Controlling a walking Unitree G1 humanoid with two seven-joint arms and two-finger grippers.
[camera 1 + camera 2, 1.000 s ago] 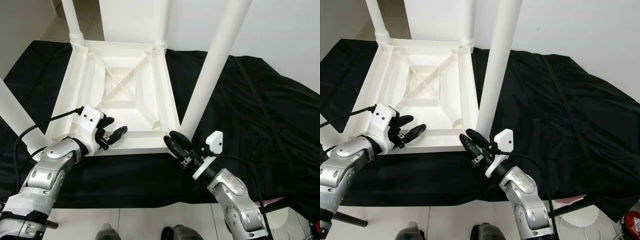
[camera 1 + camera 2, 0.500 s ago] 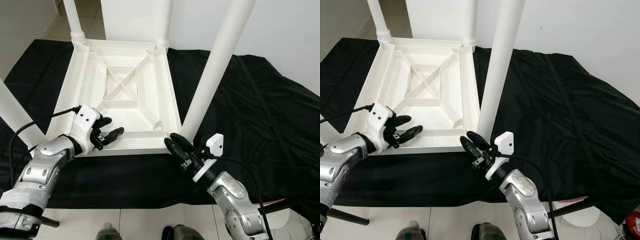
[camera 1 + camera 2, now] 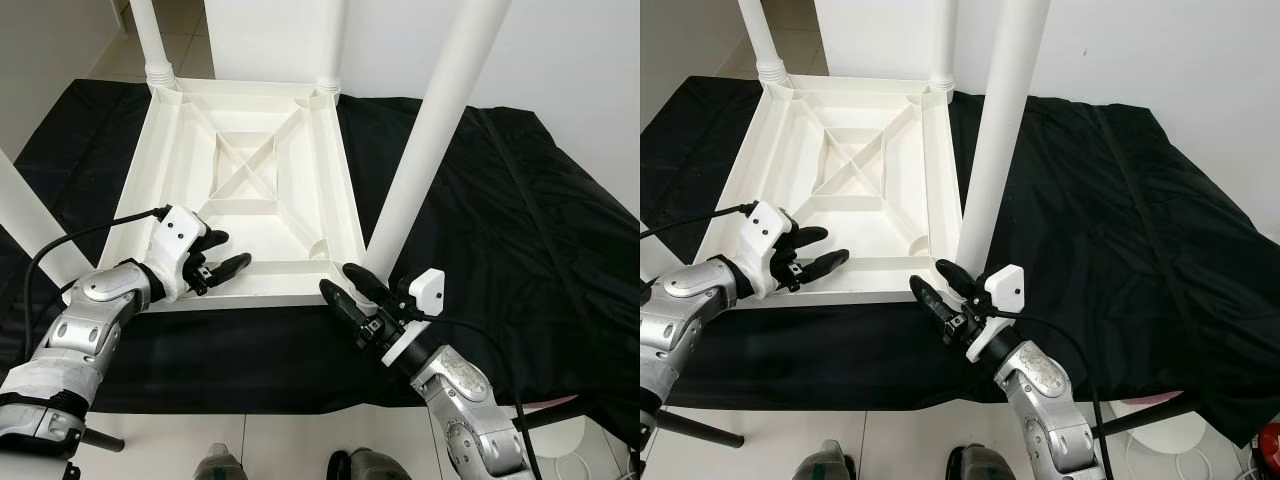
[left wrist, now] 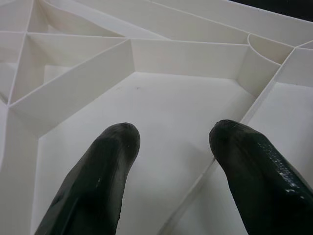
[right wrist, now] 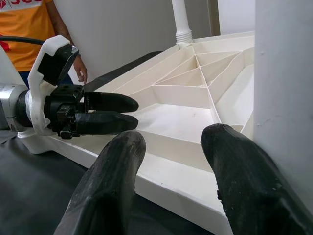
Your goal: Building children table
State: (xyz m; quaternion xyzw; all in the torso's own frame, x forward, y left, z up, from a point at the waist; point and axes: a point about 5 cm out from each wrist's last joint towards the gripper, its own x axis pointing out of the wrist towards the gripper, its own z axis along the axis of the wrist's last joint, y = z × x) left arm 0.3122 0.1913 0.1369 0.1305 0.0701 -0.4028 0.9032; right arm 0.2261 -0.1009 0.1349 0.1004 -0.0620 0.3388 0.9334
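A: Where is the children table now?

B: It lies upside down on a black cloth spread over a work table, in the centre and upper left of the head views. The ribbed underside faces up. Four white legs stand up from its corners; the near right leg crosses the upper middle of the frame, and another leg shows at the left edge.

A: And the pincers?

B: The left pincer is in the lower left of the frame, over the near rim of the underside. Its fingers are spread apart and grasp nothing; in the left wrist view the two fingertips hover above a flat panel between the ribs. The right pincer is at the lower centre, just beside the foot of the near right leg where it enters the corner socket. It is also released and holds nothing.

A: Which step is this, in your opinion?

B: I judge that all legs are already mounted, so this is the checking or tightening step, or the preparation to turn the table over.

A: What does the next move need?

B: I think the right pincer must close around the near leg low down, while the left one steadies the frame. In the right wrist view a person in an orange shirt stands behind.
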